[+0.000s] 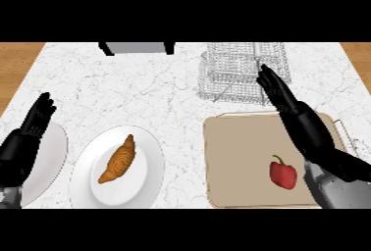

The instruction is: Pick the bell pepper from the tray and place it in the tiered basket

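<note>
- Right forearm (334, 188), grey, enters at the lower right edge and is the nearest thing in view; it passes just right of the bell pepper.
- From it the right hand (304, 125) stretches up and away, fingers straight and released, grasping nothing. Its fingertips (264, 71) reach past the tray's far edge and lie over the lower part of the tiered basket.
- Just left of the wrist lies the bell pepper (283, 174), red with a dark red stem, resting on the tray's lower right part. It is untouched; I cannot tell how high the arm passes above the tray.
- Under both sits the tray (232, 162), a tan board with a light rim, on the marble counter (130, 83).
- Beyond the tray's far edge stands the tiered basket (235, 63), a pale wire frame, near the tray.
- Further left, a white plate (145, 186) holds a croissant (119, 160); well apart from the tray.
- At the left edge the left hand (29, 135) rests open, fingers up, over a second plate (54, 157).
- At the counter's far edge is a grey box (138, 47) with dark sides.
- Step in hand, as I judge it: the pick is not yet begun, since the pepper lies free and the hand has overshot it.
- Next move calls for drawing the right hand back toward the pepper, lowering it, curling the fingers and thumb round the fruit, then lifting and carrying it forward to the basket.
</note>
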